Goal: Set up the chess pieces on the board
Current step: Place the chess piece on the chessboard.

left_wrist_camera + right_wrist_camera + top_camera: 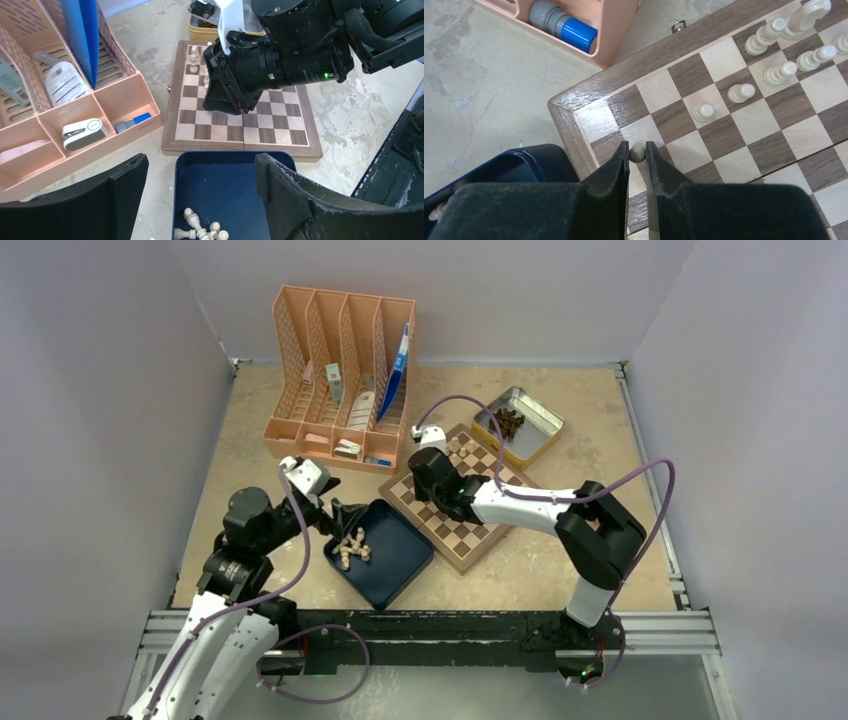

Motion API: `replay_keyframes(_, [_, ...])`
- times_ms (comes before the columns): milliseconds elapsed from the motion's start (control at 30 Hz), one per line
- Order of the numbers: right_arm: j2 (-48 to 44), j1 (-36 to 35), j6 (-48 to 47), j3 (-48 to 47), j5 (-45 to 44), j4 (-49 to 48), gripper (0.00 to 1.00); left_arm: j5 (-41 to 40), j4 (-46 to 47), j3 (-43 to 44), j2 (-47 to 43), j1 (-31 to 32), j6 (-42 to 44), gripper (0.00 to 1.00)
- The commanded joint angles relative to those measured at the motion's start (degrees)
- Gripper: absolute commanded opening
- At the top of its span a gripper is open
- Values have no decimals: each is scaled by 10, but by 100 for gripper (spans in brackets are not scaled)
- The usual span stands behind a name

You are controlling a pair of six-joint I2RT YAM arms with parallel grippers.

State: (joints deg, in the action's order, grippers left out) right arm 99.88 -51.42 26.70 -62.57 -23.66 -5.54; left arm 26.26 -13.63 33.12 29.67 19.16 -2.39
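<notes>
The right gripper pinches the round head of a pale wooden pawn over a square near the chessboard's corner. Light, stiff and smooth, the pawn likely tips easily, so the head suits gripping. The left gripper hangs spread wide and empty over the blue tray of loose pieces beside the chessboard.

The board has light tan and dark brown checks inside a mid-brown wood rim. The chess pieces are pale cream. The tray is dark blue, the file rack salmon pink, holding a bright blue folder. The tabletop is mottled beige.
</notes>
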Motion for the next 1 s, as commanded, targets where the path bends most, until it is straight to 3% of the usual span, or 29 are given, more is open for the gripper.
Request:
replay_keyframes(0, [-5, 2, 11, 6, -41, -51, 14, -33, 4, 23, -22, -1, -5, 78])
replay_keyframes(967, [40, 28, 17, 15, -53, -78, 15, -31, 0, 25, -18, -1, -2, 78])
